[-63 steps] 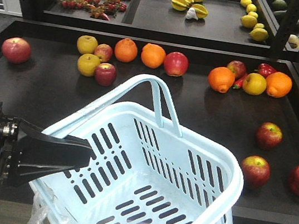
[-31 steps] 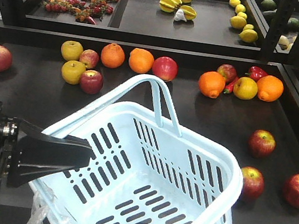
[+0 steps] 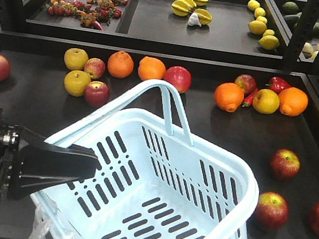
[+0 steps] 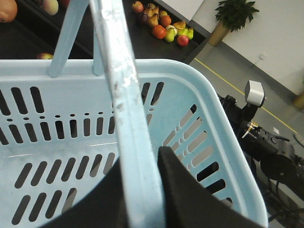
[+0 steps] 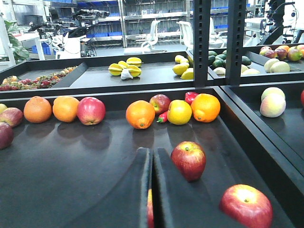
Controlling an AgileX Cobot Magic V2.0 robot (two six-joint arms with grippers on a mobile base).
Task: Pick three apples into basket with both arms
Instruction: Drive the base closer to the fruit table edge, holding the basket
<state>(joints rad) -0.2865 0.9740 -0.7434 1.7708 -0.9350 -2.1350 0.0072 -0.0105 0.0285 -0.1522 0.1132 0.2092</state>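
The shelf (image 3: 23,105) has slid lower in the front view than a moment ago. The three red apples (image 3: 285,164) on its right side now sit nearer the bottom. The basket (image 3: 225,225) and the left end effector (image 3: 89,170) have stayed in the same spot. I think the robot is rolling closer to those apples.

The basket is empty, so no apple is in yet. The left end effector is clamped on the basket's handle. The right end effector (image 5: 152,159) has its fingers together and holds nothing. It points just beside the nearest apple (image 5: 188,160).

There is bare shelf all around these apples. The oranges (image 5: 140,114) are well behind them. The raised side wall (image 5: 247,137) is near on the right, so reach in with care.
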